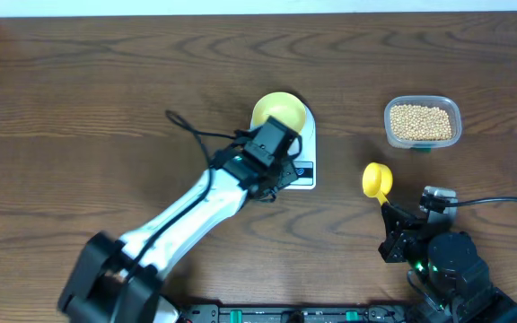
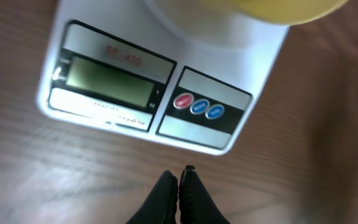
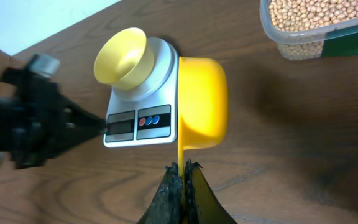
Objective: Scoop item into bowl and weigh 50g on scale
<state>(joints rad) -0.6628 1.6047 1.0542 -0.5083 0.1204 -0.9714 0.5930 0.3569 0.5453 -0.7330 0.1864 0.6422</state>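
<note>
The white scale (image 1: 305,152) sits mid-table with the pale-yellow bowl (image 1: 275,111) on its top; the bowl (image 3: 123,56) looks empty inside. My left gripper (image 2: 180,175) is shut on nothing, its tips just in front of the scale (image 2: 229,130), whose display (image 2: 110,84) is blank. The left gripper (image 1: 284,176) hangs over the scale's front edge. My right gripper (image 3: 181,167) is shut on the thin handle of a yellow measuring spoon (image 3: 202,102), held above the table right of the scale (image 3: 163,62). The beans (image 1: 420,121) fill a clear tub at the back right.
The clear plastic tub (image 3: 316,31) of beans stands beyond the spoon (image 1: 376,179), far right. The right gripper (image 1: 389,212) and its arm base sit at the front right. The left arm crosses the table from the front left. A black cable loops left of the bowl.
</note>
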